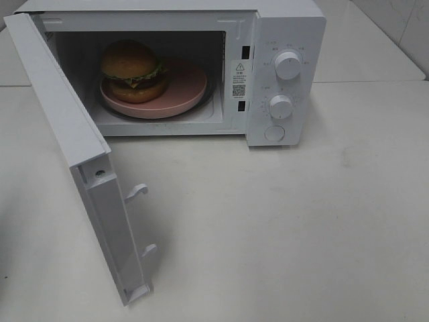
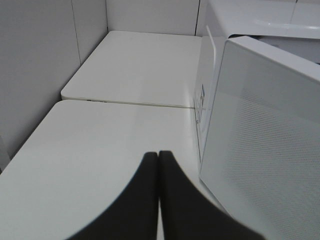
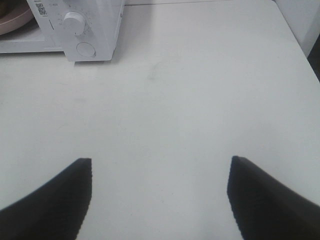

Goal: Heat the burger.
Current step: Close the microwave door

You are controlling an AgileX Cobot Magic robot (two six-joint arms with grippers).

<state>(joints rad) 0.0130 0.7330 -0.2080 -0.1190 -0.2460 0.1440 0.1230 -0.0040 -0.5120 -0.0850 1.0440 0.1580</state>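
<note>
White is nearly all of the high view: one microwave (image 1: pixel 288 27) stands on a pale table (image 1: pixel 301 235). Its one door (image 1: pixel 64 114) is swung wide open toward the front on the left side, with its long axis level. Inside the cavity sits the one burger (image 1: pixel 134 70), resting on the left part of one pink plate (image 1: pixel 184 87). On the front panel I count an upper knob (image 1: pixel 288 65), a lower knob (image 1: pixel 281 106) and one round button (image 1: pixel 274 133) under them. The inner edge of the door carries two latch hooks (image 1: pixel 137 191). No arm shows in this view.

From the left wrist, the left gripper (image 2: pixel 158 154) has its two dark fingers pressed together, with nothing between them. The outer face of the door is just beside it, near but not touching. The burger is hidden here behind the door.

From the right wrist, the right gripper (image 3: pixel 160 160) is spread wide and pinches nothing. It hangs over the table, well apart from the microwave. Only a thin pink rim of the plate shows at the edge of the cavity (the burger itself is mostly out of this picture).

As the burger is already inside, I judge that the step in hand is to shut the door. The left arm is clearly the nearer one to it. The push must go against the outer face, toward the cavity, and the knobs lie on the side of the right arm.
</note>
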